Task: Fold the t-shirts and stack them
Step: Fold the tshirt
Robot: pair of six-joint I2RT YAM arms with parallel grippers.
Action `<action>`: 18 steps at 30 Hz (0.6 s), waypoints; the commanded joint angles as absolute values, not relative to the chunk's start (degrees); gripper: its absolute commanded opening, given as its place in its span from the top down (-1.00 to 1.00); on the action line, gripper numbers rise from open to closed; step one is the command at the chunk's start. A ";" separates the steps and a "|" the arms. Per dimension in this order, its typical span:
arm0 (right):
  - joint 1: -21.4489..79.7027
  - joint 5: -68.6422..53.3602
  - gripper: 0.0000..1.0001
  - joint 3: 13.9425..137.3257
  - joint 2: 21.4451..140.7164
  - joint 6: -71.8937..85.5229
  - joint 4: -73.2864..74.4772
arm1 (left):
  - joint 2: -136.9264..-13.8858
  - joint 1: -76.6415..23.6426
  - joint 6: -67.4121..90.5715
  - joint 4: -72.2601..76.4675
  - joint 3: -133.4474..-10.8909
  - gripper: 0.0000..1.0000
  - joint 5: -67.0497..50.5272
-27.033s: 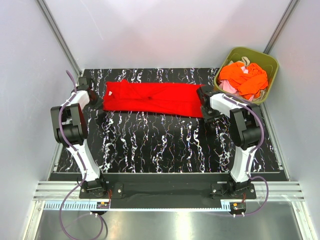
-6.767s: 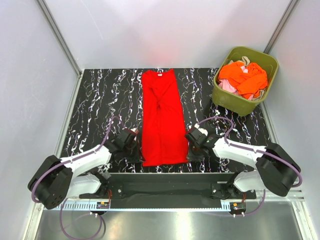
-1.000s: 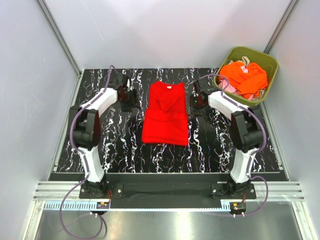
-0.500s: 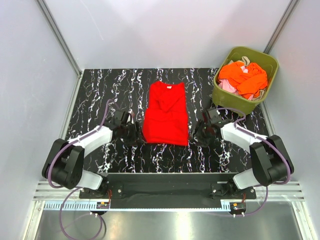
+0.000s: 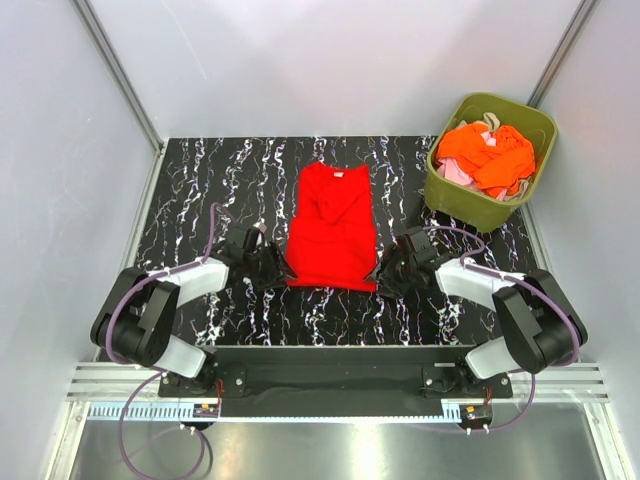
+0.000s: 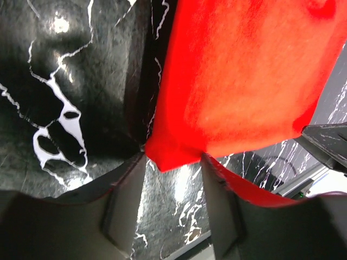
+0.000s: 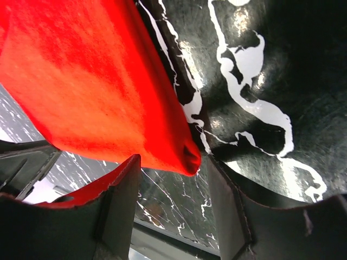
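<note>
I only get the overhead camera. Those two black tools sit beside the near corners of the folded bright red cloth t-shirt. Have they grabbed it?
Observer: Not the left one. Its wrist camera shows the left tool open, with the near corner of the bright red cloth t-shirt lying loose in the gap, not pinched.
Operator: And the other side?
Observer: The right wrist camera shows the right tool open too. The shirt's other near corner pokes into its gap, and nothing is clamped on it.
</note>
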State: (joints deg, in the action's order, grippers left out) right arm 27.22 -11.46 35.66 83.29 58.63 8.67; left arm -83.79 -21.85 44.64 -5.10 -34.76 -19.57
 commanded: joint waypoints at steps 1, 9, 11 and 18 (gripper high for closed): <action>27.77 -9.05 -0.17 34.45 82.71 59.94 5.45 | -85.43 -22.41 44.74 -3.24 -33.57 -0.01 -18.64; 28.83 -7.30 -0.10 31.91 82.27 61.78 4.39 | -80.60 -23.99 42.01 -10.55 -35.33 -0.06 -12.57; 28.83 -6.77 -0.06 31.12 81.04 62.14 4.31 | -80.24 -24.08 42.45 -10.46 -34.37 -0.06 -12.48; 29.09 -5.71 0.24 30.41 80.33 62.40 4.31 | -81.21 -24.26 44.73 -6.86 -31.82 0.00 -12.92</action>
State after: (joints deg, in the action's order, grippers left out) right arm 28.51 -8.56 31.22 81.01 62.00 3.68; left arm -81.32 -23.97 44.49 -7.11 -33.74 -15.62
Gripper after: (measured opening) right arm 0.408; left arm 0.504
